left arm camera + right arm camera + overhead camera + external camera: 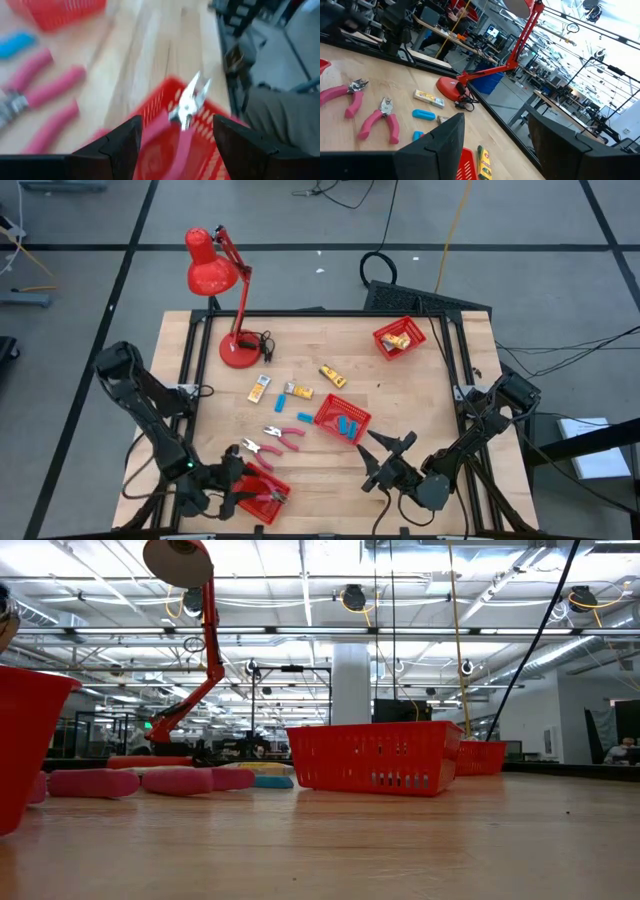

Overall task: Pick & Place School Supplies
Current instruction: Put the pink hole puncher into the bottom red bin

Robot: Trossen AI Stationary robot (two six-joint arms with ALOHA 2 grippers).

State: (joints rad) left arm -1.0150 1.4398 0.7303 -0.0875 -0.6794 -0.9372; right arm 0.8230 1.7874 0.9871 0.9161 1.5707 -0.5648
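The left gripper [243,480] hangs with fingers spread wide over the near red basket [272,485], where pink-handled pliers [186,107] lie, held by nothing. The right gripper [388,458] waits half open, empty, beside the middle basket [328,415] holding blue blocks [347,427].

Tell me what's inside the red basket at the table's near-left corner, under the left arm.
The near-left basket holds one pink-handled tool, metal tip up against the mesh. The left gripper, fingers open, hovers over it and covers a small part of the basket floor, so anything more there can't be confirmed.
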